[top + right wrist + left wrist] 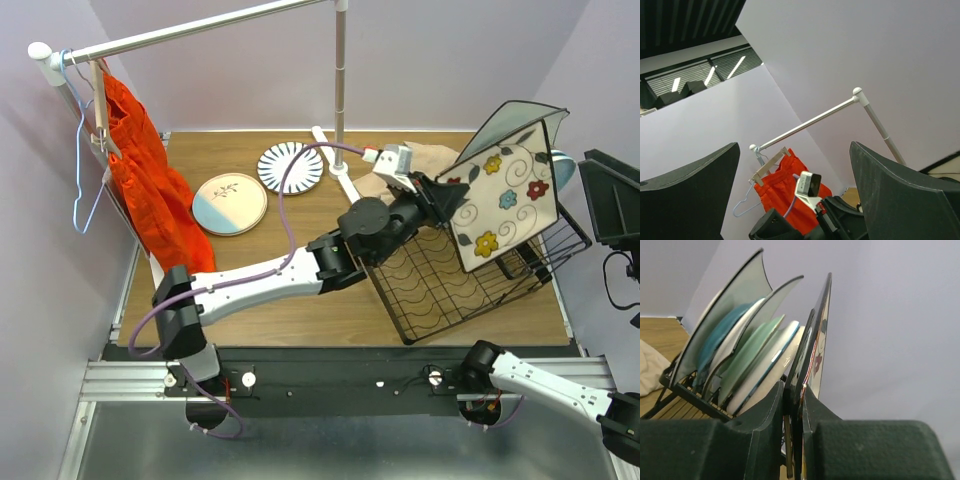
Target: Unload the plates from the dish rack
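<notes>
The black wire dish rack [440, 290] stands at the right of the table. A square floral plate [505, 195] is held up in the air above it. My left gripper [448, 200] is shut on that plate's left edge. In the left wrist view the fingers [767, 415] pinch the floral plate's rim [817, 335], and several more plates [740, 345] stand in slots behind it. A pink-and-blue plate [229, 204] and a striped plate [290, 167] lie flat on the table at the left. My right gripper [794, 145] is open and empty, pointing up at the wall.
A white clothes rail [200, 32] with an orange garment [150, 170] on a hanger stands at the back left; its pole [341, 80] rises behind the striped plate. A beige cloth [425, 158] lies behind the rack. The right arm [545, 380] rises from the near right.
</notes>
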You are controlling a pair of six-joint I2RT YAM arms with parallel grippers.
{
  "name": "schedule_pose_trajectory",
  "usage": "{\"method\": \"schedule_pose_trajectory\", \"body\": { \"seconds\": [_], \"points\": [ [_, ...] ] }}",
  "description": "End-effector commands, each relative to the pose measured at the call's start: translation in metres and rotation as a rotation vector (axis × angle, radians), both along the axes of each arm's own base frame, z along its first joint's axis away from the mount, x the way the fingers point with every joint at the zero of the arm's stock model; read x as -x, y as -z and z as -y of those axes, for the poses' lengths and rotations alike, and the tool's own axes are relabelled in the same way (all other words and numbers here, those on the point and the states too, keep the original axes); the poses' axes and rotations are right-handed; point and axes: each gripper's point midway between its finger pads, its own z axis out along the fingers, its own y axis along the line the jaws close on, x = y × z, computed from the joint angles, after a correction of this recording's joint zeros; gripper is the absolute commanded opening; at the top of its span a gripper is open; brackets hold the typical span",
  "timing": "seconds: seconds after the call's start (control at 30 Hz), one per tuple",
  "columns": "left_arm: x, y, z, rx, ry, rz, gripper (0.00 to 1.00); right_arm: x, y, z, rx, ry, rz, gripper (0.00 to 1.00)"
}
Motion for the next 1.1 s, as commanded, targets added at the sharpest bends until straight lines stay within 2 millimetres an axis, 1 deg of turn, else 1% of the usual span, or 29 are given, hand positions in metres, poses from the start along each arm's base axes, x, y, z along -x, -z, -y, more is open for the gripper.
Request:
{"method": "schedule_pose_trajectory", "body": {
  "seconds": [0.0,0.03,0.07,0.1,0.13,0.17,0.2,0.23,0.27,0.33,0.37,0.43,0.47,0.5,0.53,0.57,0.6,0.63,0.67,0.73,0.77,0.83,0.87,0.9,0.93,1.0,1.03,1.07],
  "points": [
    [0.036,-0.154,-0.102,0.513,0.028,0.113,0.00,-0.002,0.004,-0.002,-0.014,-0.008,-0.015,0.99],
    [0.037,-0.156,-0.109,0.525,0.023,0.116,0.00,-0.003,0.005,-0.004,-0.010,-0.013,-0.017,0.99],
    [0.039,-0.157,-0.120,0.530,0.010,0.118,0.00,-0.004,0.006,-0.006,-0.007,-0.016,-0.021,0.99],
    [0.038,-0.157,-0.126,0.533,-0.001,0.117,0.00,-0.009,0.009,-0.014,0.007,-0.023,-0.031,0.99],
    [0.039,-0.159,-0.134,0.544,-0.009,0.118,0.00,-0.010,0.009,-0.016,0.010,-0.029,-0.033,0.99],
    [0.040,-0.157,-0.146,0.551,-0.025,0.115,0.00,-0.012,0.011,-0.020,0.018,-0.033,-0.038,0.99],
    [0.041,-0.157,-0.154,0.556,-0.036,0.115,0.00,-0.017,0.013,-0.027,0.030,-0.042,-0.048,0.99],
    [0.040,-0.157,-0.162,0.562,-0.048,0.113,0.00,-0.019,0.015,-0.030,0.034,-0.046,-0.055,0.99],
    [0.041,-0.155,-0.178,0.574,-0.069,0.106,0.00,-0.020,0.016,-0.034,0.039,-0.053,-0.057,0.99],
    [0.041,-0.152,-0.195,0.582,-0.097,0.099,0.00,-0.027,0.021,-0.045,0.053,-0.072,-0.077,0.99],
    [0.040,-0.148,-0.212,0.590,-0.127,0.093,0.00,-0.028,0.023,-0.049,0.060,-0.080,-0.081,0.99],
    [0.039,-0.141,-0.228,0.586,-0.159,0.080,0.00,-0.033,0.029,-0.062,0.078,-0.108,-0.097,0.99],
    [0.041,-0.145,-0.252,0.622,-0.195,0.068,0.00,-0.037,0.034,-0.068,0.091,-0.115,-0.110,0.99],
    [0.037,-0.129,-0.256,0.600,-0.218,0.051,0.00,-0.039,0.037,-0.075,0.099,-0.131,-0.118,0.99],
    [0.036,-0.123,-0.265,0.596,-0.240,0.041,0.00,-0.042,0.040,-0.078,0.105,-0.134,-0.125,0.99],
    [0.039,-0.124,-0.284,0.621,-0.263,0.032,0.00,-0.048,0.046,-0.087,0.122,-0.140,-0.142,0.99],
    [0.034,-0.111,-0.288,0.597,-0.290,0.016,0.00,-0.051,0.050,-0.092,0.130,-0.152,-0.153,0.99],
    [0.032,-0.102,-0.293,0.577,-0.307,0.002,0.00,-0.053,0.052,-0.096,0.134,-0.157,-0.159,0.99],
    [0.034,-0.101,-0.308,0.600,-0.328,-0.011,0.00,-0.057,0.056,-0.103,0.147,-0.164,-0.169,0.99],
    [0.028,-0.078,-0.314,0.562,-0.369,-0.051,0.00,-0.059,0.059,-0.110,0.150,-0.184,-0.173,0.99],
    [0.028,-0.075,-0.328,0.593,-0.394,-0.074,0.00,-0.059,0.059,-0.112,0.150,-0.190,-0.170,0.99],
    [0.020,-0.050,-0.331,0.554,-0.442,-0.116,0.00,-0.061,0.063,-0.115,0.148,-0.196,-0.174,0.99],
    [0.018,-0.043,-0.337,0.562,-0.463,-0.138,0.00,-0.062,0.066,-0.117,0.150,-0.198,-0.178,0.99],
    [0.015,-0.033,-0.334,0.554,-0.466,-0.162,0.00,-0.062,0.067,-0.118,0.145,-0.202,-0.179,0.99],
    [0.012,-0.025,-0.333,0.535,-0.473,-0.177,0.00,-0.065,0.074,-0.120,0.151,-0.197,-0.191,0.99],
    [0.007,-0.013,-0.334,0.521,-0.482,-0.187,0.00,-0.068,0.081,-0.124,0.156,-0.201,-0.208,0.99],
    [0.007,-0.011,-0.335,0.531,-0.475,-0.190,0.00,-0.071,0.086,-0.127,0.161,-0.204,-0.218,0.99],
    [0.007,-0.010,-0.337,0.530,-0.473,-0.183,0.00,-0.074,0.096,-0.132,0.176,-0.210,-0.237,0.99]
  ]
}}
